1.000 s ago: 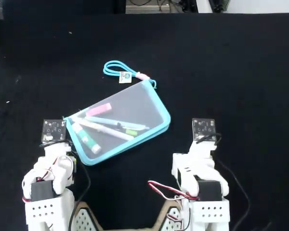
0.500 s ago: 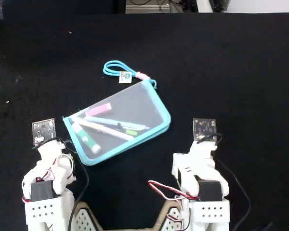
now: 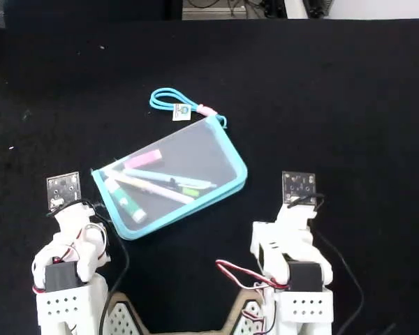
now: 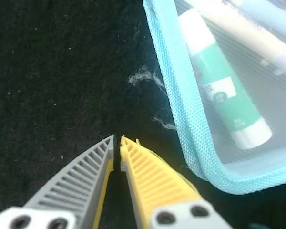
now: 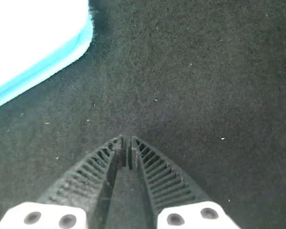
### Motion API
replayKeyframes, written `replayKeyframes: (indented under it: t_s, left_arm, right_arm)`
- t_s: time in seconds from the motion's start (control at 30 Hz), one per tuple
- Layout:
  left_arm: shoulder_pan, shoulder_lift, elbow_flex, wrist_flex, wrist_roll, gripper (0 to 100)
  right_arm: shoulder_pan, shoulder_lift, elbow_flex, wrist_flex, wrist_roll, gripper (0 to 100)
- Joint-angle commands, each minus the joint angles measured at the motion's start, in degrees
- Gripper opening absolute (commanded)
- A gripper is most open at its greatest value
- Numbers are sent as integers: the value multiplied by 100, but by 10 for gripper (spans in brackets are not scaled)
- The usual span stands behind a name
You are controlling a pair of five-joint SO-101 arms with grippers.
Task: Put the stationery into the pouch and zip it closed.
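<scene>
A clear pouch (image 3: 174, 176) with a turquoise zip border lies flat and closed in the middle of the black table. Inside it rest a green-and-white glue stick (image 3: 123, 199), a pink item (image 3: 143, 159) and several pens (image 3: 169, 183). Its turquoise loop strap (image 3: 169, 100) trails off the far corner. My left gripper (image 4: 117, 140) is shut with nothing in it, just off the pouch's (image 4: 190, 119) near-left edge, where the glue stick (image 4: 224, 90) shows through. My right gripper (image 5: 125, 140) is shut and holds nothing over bare cloth, right of the pouch's corner (image 5: 38, 43).
Both arm bases stand at the near edge, the left arm (image 3: 66, 244) and the right arm (image 3: 293, 244). Red and black cables (image 3: 241, 276) run between them. The black cloth (image 3: 335, 105) stretches wide on the far and right sides.
The left arm has shut its gripper and turned it a little, still by the pouch's near-left corner. The right arm has stayed put.
</scene>
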Motion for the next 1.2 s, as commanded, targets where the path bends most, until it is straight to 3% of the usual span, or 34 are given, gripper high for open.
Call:
replayKeyframes:
  t_s: [0.0, 0.37, 1.17]
  left_arm:
    - [-40, -26, 119, 9, 26, 37]
    - [611, -255, 119, 44, 26, 37]
    - [611, -220, 119, 44, 35, 37]
  right_arm:
    - [105, -567, 13, 9, -35, 11]
    - [545, -558, 13, 0, -35, 11]
    - [527, -549, 4, -9, 220, 11]
